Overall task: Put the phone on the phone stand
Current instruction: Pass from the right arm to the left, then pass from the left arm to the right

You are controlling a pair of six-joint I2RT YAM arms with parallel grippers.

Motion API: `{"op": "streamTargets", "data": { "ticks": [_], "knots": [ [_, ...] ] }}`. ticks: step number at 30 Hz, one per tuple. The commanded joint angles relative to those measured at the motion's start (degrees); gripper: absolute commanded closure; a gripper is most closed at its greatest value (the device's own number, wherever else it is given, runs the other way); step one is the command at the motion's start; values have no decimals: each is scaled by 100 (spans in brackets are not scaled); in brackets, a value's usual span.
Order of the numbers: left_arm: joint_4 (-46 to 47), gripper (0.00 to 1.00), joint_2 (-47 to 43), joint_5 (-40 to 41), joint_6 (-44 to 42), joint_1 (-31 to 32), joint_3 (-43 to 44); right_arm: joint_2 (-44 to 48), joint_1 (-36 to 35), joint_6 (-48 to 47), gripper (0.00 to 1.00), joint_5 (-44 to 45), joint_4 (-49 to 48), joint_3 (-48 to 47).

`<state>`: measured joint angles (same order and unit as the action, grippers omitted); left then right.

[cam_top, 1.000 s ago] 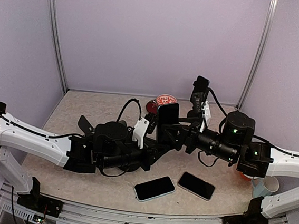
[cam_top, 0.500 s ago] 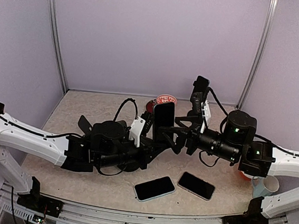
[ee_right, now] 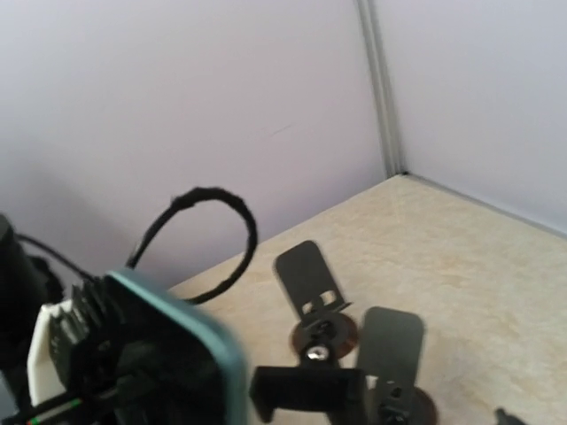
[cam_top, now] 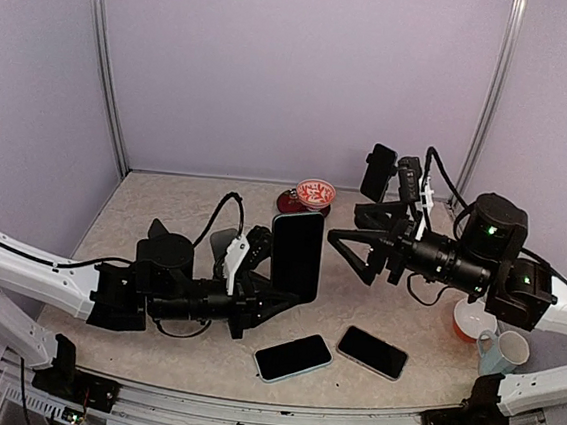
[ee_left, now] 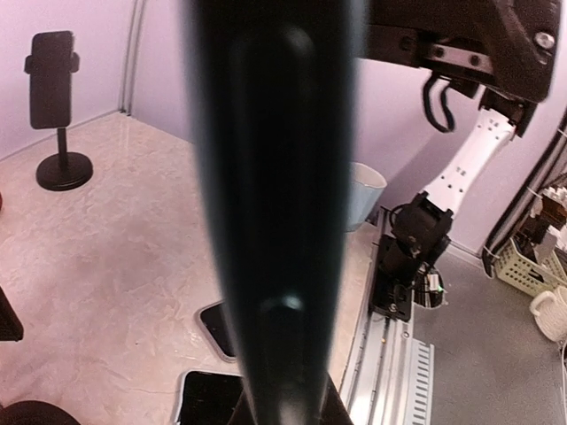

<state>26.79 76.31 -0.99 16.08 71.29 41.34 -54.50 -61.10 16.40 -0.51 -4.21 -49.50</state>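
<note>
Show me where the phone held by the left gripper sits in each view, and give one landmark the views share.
Top external: the held phone stands upright at the centre of the picture.
Left wrist: the held phone is a blurred dark vertical band down the middle, seen edge-on.
Right wrist: the held phone is at lower left, showing a blurred teal-rimmed corner.
Shared landmark: the beige marbled tabletop.

Your beige marbled worktop [cam_top: 155, 195] carries two phones lying flat by the near edge, light-rimmed phone [cam_top: 293, 357] beside dark phone [cam_top: 372, 352], an empty phone stand [ee_right: 306, 271] left of middle, a red bowl [cam_top: 316, 192] near the far edge, a mug [cam_top: 507, 349] at the right edge
</note>
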Motion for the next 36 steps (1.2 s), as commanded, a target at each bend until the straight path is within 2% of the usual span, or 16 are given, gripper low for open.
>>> {"op": "streamTargets", "data": {
  "ticks": [1, 6, 12, 17, 29, 32, 34, 36],
  "knots": [
    [501, 100, -256, -898, -365, -10, -62, -200, 179, -71, 0, -1298, 206, -326],
    [343, 100, -186, -1549, -475, 0, -15, -968, 185, 3, 0, -2510, 100, -613],
    [209, 100, -131, -1696, -545, 64, -30, -1447, 182, 230, 6, -3391, -404, -710],
    [92, 100, -77, -1815, -630, 127, 3, -1671, 181, 259, 14, -3644, -435, -853],
    [60, 100, 69, -1864, -684, 134, 37, -1635, 185, 228, 19, -3746, -529, -854],
    [57, 100, 65, -1845, -682, 126, 40, -1687, 186, 230, 26, -3756, -542, -850],
    [49, 100, 60, -1833, -685, 130, 41, -1759, 186, 249, 37, -3811, -559, -859],
    [55, 100, 74, -1788, -672, 128, 32, -1866, 184, 262, 53, -3913, -576, -886]
  ]
}}
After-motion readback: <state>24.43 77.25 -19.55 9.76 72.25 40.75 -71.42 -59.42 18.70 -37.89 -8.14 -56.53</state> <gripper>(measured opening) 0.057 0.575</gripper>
